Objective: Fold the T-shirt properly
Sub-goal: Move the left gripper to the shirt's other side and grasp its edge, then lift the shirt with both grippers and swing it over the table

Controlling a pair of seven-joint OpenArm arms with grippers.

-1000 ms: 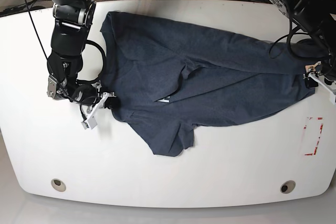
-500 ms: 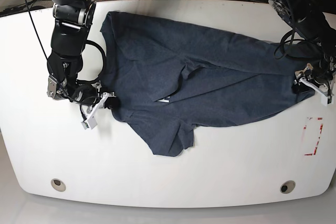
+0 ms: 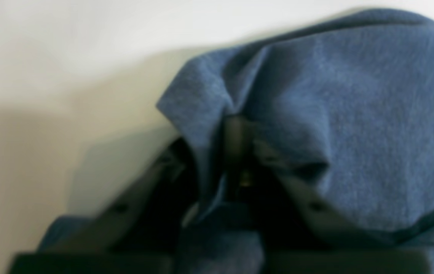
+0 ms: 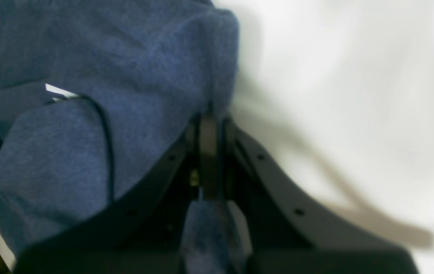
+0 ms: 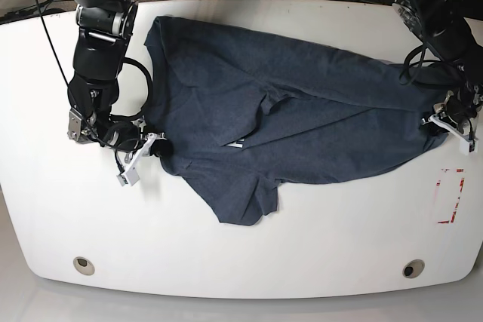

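Currently the dark navy heathered T-shirt point(image 5: 287, 122) lies spread, rumpled, across the white counter point(image 5: 241, 254). Left gripper point(image 5: 447, 120) and right gripper point(image 5: 155, 148) have jaws pinched on opposite edges, probably to pull cloth flat.

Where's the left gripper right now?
In the base view, the left gripper sits at the table's right side, shut on the T-shirt's right edge.

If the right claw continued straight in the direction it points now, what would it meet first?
The right claw is already shut on the T-shirt edge and points into the cloth, so it would probably push into more of the shirt first. Depth is unclear in the blurred wrist view.
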